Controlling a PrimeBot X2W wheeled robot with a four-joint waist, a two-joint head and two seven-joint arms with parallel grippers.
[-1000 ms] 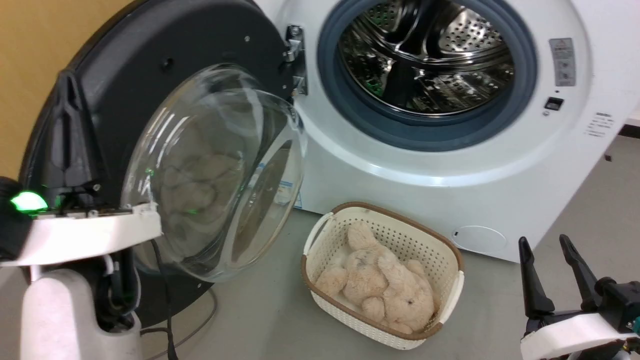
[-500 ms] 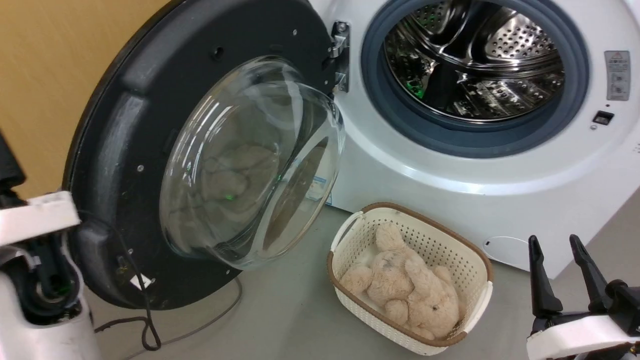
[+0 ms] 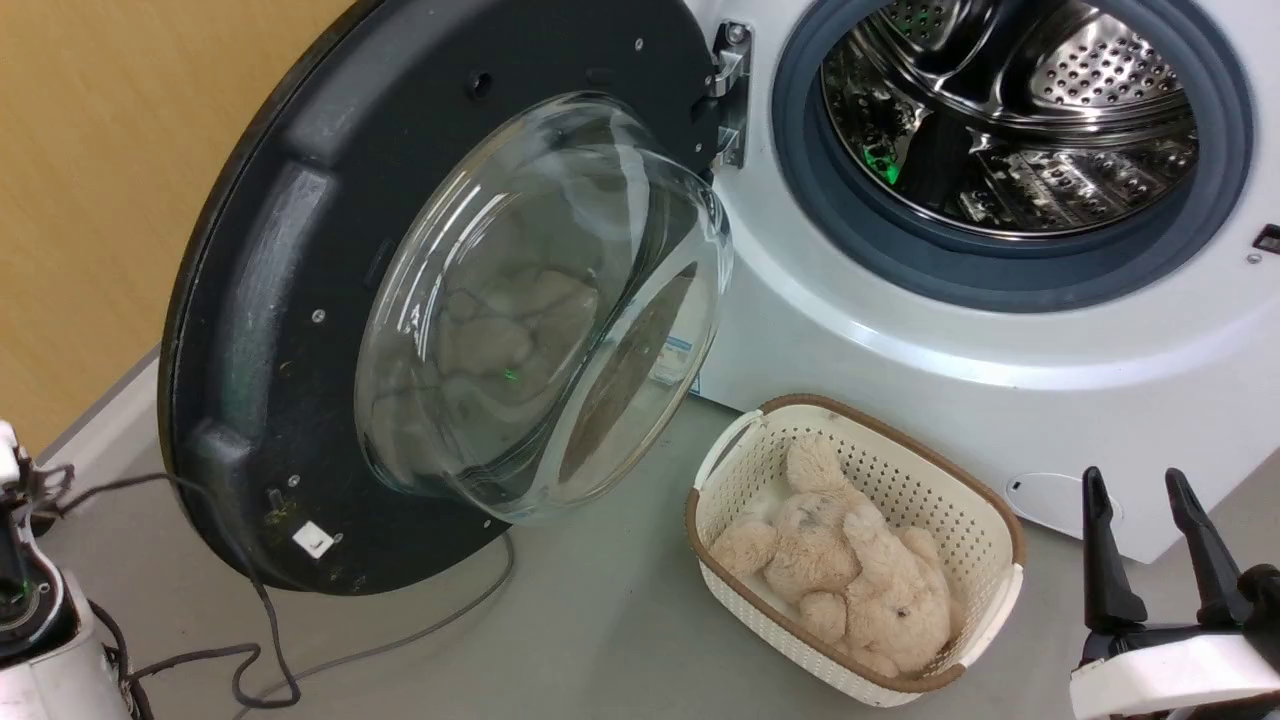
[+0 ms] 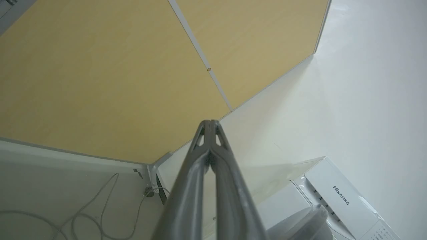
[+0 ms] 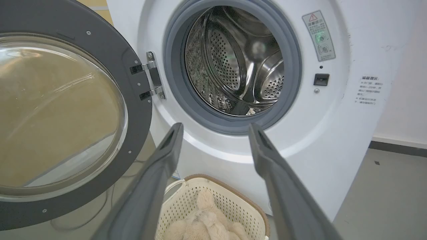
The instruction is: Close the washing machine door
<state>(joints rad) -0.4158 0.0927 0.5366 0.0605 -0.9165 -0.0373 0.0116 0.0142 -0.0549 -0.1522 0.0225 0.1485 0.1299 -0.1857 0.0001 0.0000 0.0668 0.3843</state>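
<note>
The washing machine door (image 3: 300, 250) stands wide open at the left, its clear glass bowl (image 3: 540, 300) bulging toward me, hung on a metal hinge (image 3: 730, 90). The white washing machine (image 3: 900, 370) shows its steel drum (image 3: 1020, 110) inside a grey gasket. My right gripper (image 3: 1133, 477) is open and holds nothing, low at the right, apart from the door; in its wrist view the right gripper (image 5: 216, 128) frames the drum, with the door (image 5: 140, 110) at left. My left gripper (image 4: 210, 122) is shut on nothing and points at the walls above the machine's top (image 4: 333, 186).
A cream basket (image 3: 990, 530) with a plush toy (image 3: 850, 560) sits on the grey floor in front of the machine. A dark cable (image 3: 400, 640) trails below the door. A yellow wall (image 3: 100, 150) stands behind the door. My left forearm is at the lower left corner.
The head camera has swung, shifting the whole scene rightward. My left forearm, which crossed the door's lower left a second ago, has drawn back to the bottom left corner. The right gripper stays open.
</note>
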